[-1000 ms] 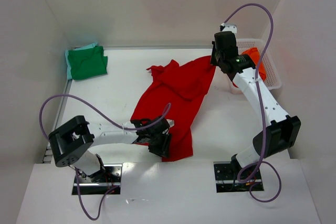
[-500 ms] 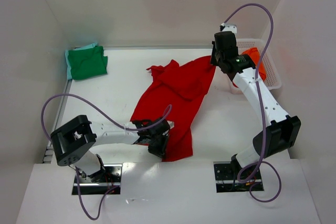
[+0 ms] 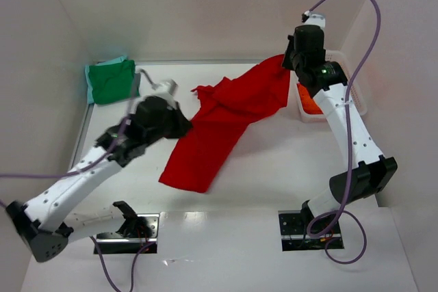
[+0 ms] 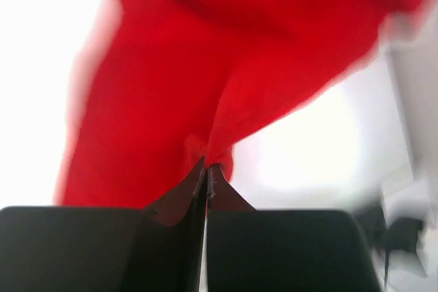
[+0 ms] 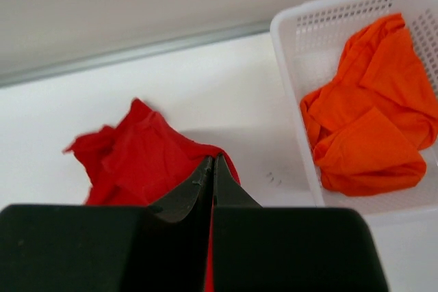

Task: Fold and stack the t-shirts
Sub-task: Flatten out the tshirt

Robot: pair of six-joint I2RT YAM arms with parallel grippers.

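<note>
My left gripper point(image 4: 207, 169) is clenched on a fold of the red t-shirt point(image 3: 226, 111). The cloth is pinched right at its tips, though the wrist view is blurred. My right gripper point(image 5: 213, 163) is clamped shut on the same shirt at its far right corner, lifted just beside the white basket point(image 5: 321, 15). Between the two claws the red t-shirt stretches across the middle of the table point(image 3: 287, 162), and its loose near end trails toward the arm bases. The basket, at the far right, holds the orange t-shirt point(image 5: 369, 135), crumpled in a heap. The green t-shirt point(image 3: 113, 81) lies roughly folded in the far left corner, well apart from both claws.
</note>
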